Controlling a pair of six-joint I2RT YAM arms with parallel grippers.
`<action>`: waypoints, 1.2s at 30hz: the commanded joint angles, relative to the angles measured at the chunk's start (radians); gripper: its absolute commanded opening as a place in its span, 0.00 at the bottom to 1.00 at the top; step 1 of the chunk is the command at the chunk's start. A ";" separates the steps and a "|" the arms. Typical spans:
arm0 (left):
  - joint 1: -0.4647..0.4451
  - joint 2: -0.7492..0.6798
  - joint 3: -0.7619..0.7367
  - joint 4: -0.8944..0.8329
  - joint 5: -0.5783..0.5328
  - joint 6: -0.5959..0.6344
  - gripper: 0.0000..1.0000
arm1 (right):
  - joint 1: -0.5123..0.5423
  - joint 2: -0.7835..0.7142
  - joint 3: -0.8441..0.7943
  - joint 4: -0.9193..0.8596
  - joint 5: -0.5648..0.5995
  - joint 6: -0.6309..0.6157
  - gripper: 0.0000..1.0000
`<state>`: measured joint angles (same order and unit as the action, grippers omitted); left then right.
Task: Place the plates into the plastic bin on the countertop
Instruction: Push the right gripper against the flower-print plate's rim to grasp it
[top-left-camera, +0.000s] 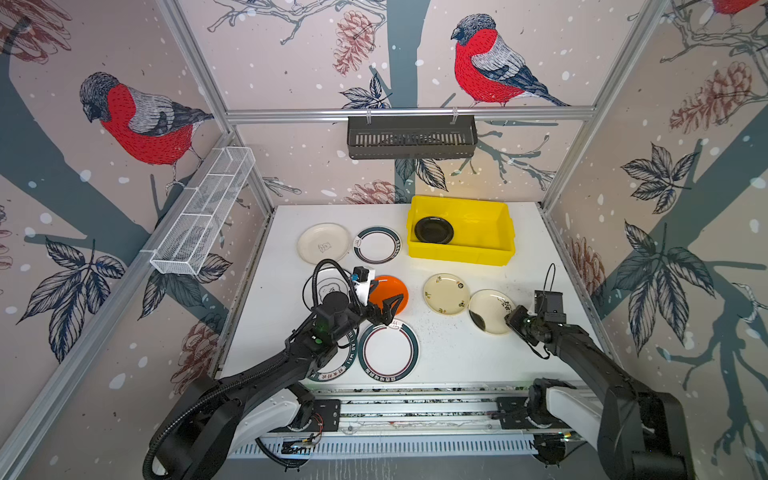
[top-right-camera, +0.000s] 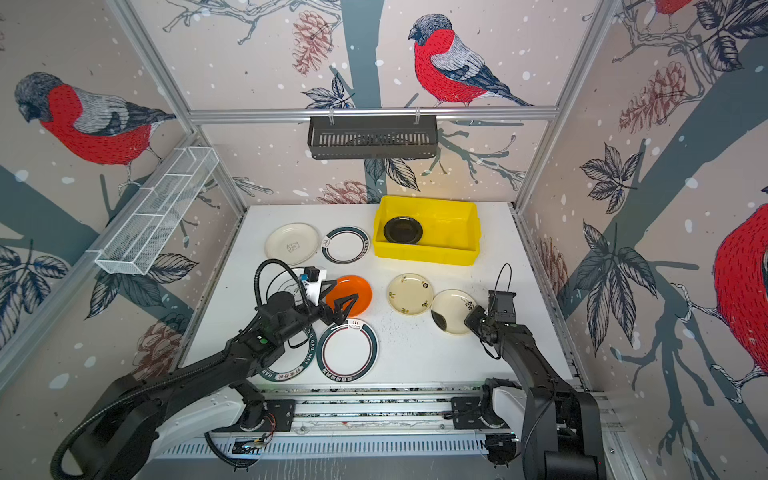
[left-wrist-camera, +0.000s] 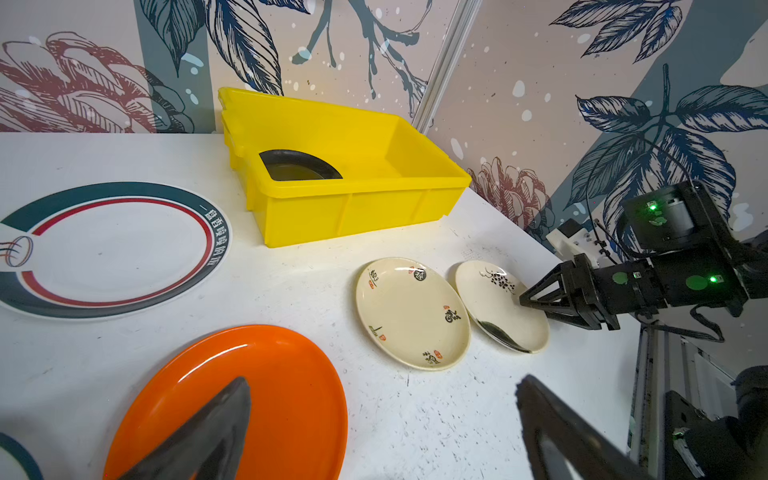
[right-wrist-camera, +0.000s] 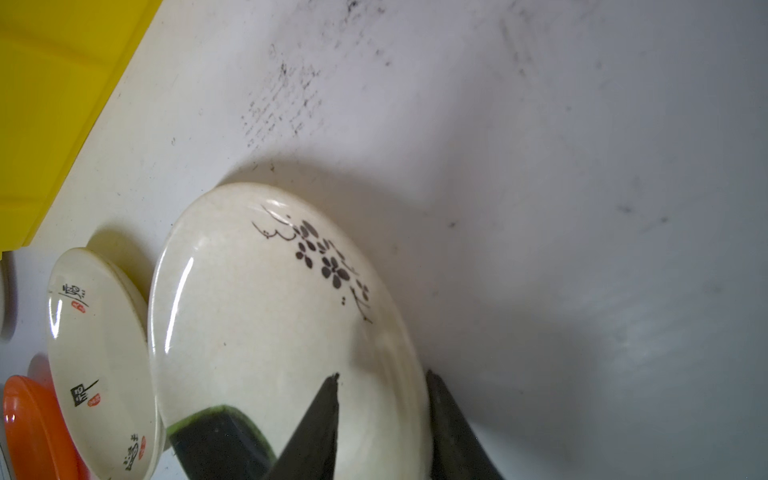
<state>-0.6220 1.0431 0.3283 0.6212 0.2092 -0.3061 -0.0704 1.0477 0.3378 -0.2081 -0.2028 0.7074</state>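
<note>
Right gripper (right-wrist-camera: 382, 374), jaws narrowed astride the flowered plate's (right-wrist-camera: 249, 311) near rim, firm hold uncertain, on the worktop (right-wrist-camera: 540, 166) short of the bin (top-left-camera: 461, 253), which lies beyond; left gripper (top-left-camera: 389, 290) wide open, empty, above the orange plate (top-left-camera: 380, 297).

Left arm (top-left-camera: 270, 370) stretched from the front edge over the middle of the countertop (top-left-camera: 449, 345), left gripper (top-left-camera: 388, 291) nearly level, jaws spread wide, right arm (top-left-camera: 582, 349) low near the right edge, right gripper (right-wrist-camera: 381, 376) pinching the rim of a cream plate (right-wrist-camera: 249, 311)
</note>
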 joint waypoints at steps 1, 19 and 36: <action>-0.001 -0.002 0.006 0.048 0.010 -0.001 0.99 | -0.007 0.000 -0.011 -0.019 0.003 0.009 0.30; -0.001 0.015 0.008 0.051 0.008 0.001 0.99 | -0.043 -0.043 -0.025 -0.007 0.035 0.020 0.02; -0.001 0.026 0.011 0.046 0.002 -0.003 0.99 | -0.060 -0.437 0.008 -0.109 0.187 0.036 0.00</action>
<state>-0.6220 1.0649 0.3298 0.6228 0.2092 -0.3061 -0.1295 0.6426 0.3305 -0.2909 -0.0719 0.7563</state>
